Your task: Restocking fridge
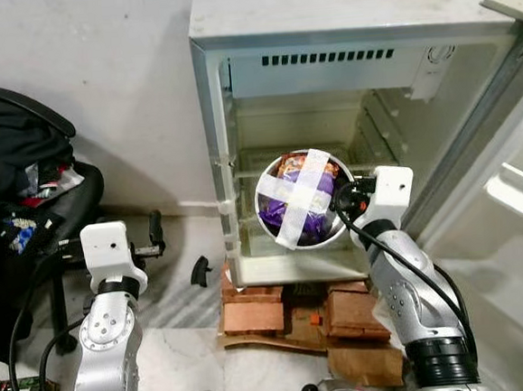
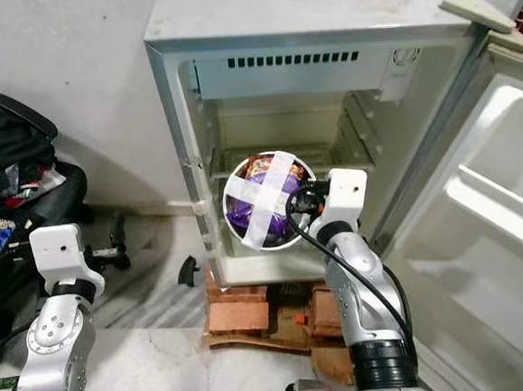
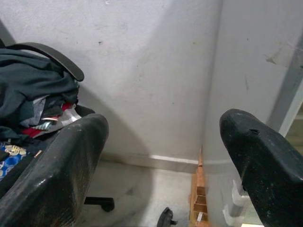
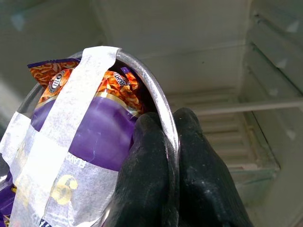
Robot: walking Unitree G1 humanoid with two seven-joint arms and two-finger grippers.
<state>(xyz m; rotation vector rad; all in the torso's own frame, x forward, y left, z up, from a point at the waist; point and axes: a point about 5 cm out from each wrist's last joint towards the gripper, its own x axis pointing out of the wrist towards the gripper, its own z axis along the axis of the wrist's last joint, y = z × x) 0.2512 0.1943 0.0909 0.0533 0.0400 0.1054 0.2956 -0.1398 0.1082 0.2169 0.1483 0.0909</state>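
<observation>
Bowl (image 1: 301, 200) rim pinched in right jaws (image 4: 171, 156), seemingly inside fridge (image 1: 321, 28) mouth.

One fridge (image 1: 321, 28), one bowl (image 1: 299, 200), two pincers (image 4: 163, 156).

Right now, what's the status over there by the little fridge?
Right tool pinching rim of taped metal bowl with purple snack packet, held at open fridge mouth. Left tool open, idle beside chair. Nothing blocking.

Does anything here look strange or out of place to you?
Yes. The fridge stands on stacked bricks rather than the floor. The bowl pinched by its rim in the right gripper has a snack packet strapped in with crossed tape. Clothes smother a chair.
</observation>
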